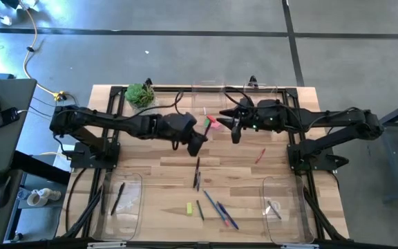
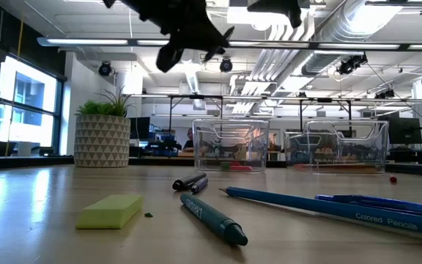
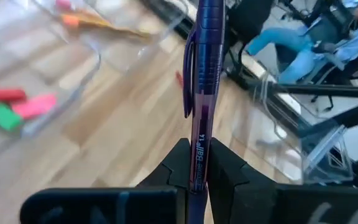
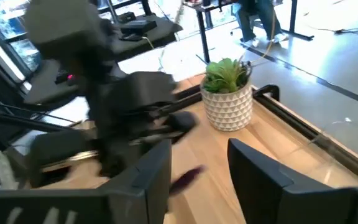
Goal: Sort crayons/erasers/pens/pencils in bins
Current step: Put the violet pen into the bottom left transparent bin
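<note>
My left gripper [image 1: 196, 140] hangs above the table's middle, shut on a purple-blue pen [image 3: 202, 93]. My right gripper [image 1: 235, 131] is open and empty just to its right, facing it; in the right wrist view the pen [image 4: 185, 178] shows past its fingers. Pink, red and green erasers [image 3: 14, 106] lie in a far clear bin [image 1: 213, 104]. Dark pens [image 1: 197, 171], a yellow-green eraser [image 1: 189, 208], a green crayon [image 1: 200, 210], blue pencils [image 1: 221, 209] and a red stick [image 1: 260, 155] lie flat on the table. My left gripper pinches the pen's barrel [image 3: 199, 163] between its two fingers. The pen stands crosswise to the fingers and sticks up from between their tips, clip end up. It is lifted clear of the table.
Two clear bins stand at the far side [image 2: 229, 144] [image 2: 339, 144], two near the front corners [image 1: 119, 200] [image 1: 282, 207], each of those with a stick or two inside. A potted plant [image 1: 139, 94] stands at the far left. People sit beyond the table.
</note>
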Robot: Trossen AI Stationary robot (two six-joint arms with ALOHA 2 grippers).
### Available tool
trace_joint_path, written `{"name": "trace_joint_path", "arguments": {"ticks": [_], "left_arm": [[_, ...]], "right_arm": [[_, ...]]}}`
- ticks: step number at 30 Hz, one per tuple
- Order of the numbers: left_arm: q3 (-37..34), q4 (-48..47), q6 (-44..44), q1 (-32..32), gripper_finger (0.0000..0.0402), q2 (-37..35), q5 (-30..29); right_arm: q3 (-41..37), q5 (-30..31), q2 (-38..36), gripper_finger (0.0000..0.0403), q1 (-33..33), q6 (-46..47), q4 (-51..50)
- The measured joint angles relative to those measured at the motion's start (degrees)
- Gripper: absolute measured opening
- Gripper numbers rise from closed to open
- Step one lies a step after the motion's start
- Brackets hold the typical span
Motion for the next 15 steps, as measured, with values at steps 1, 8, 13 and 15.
{"name": "trace_joint_path", "arguments": {"ticks": [1,8,13,15], "left_arm": [[0.8,-2.3,-0.8,-0.7,0.0011,0.0,-0.7],[8.1,-24.8,-4.5,-5.8,0.0011,-1.3,-7.4],[11.6,-36.1,-10.4,-10.6,0.0011,-2.5,-11.2],[12.2,-39.9,-13.7,-12.7,0.0012,-3.0,-12.9]], "right_arm": [[0.0,0.0,0.0,0.0154,-0.4,0.0,-0.7],[0.0,0.0,0.0,0.0161,-3.3,-0.3,-7.1],[0.0,0.0,0.0,0.0161,-5.1,-2.8,-9.9],[0.0,0.1,0.0,0.0161,-5.6,-3.4,-10.2]]}}
